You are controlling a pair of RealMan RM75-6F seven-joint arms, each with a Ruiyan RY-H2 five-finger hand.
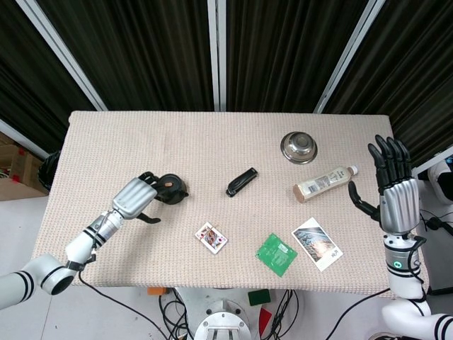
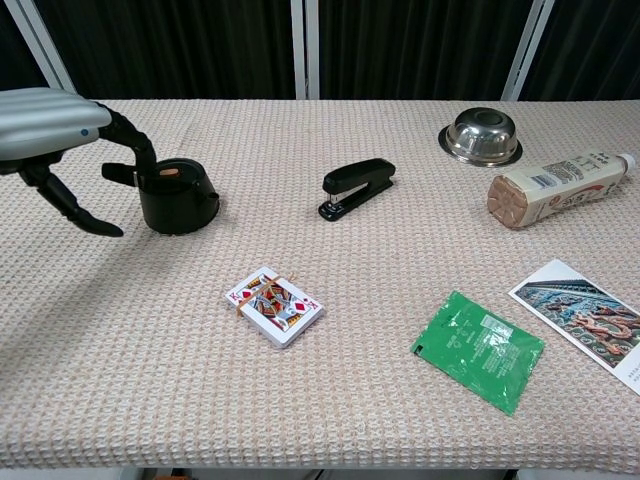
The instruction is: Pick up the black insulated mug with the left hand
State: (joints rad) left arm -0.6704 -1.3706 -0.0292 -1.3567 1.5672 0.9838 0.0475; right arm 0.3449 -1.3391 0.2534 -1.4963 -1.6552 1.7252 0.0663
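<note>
The black insulated mug (image 1: 171, 189) (image 2: 178, 196) stands upright on the left part of the table, a brown spot on its lid and its handle pointing left. My left hand (image 1: 136, 198) (image 2: 62, 150) is just left of the mug, fingers curved over the handle side and thumb stretched below; it holds nothing, and contact with the mug is unclear. My right hand (image 1: 393, 188) is raised at the table's right edge, fingers spread and empty.
A black stapler (image 1: 241, 181) lies mid-table. Playing cards (image 1: 211, 238) lie in front of the mug. A green packet (image 1: 276, 254), a photo card (image 1: 316, 243), a lying bottle (image 1: 324, 183) and a steel bowl (image 1: 298, 147) fill the right side.
</note>
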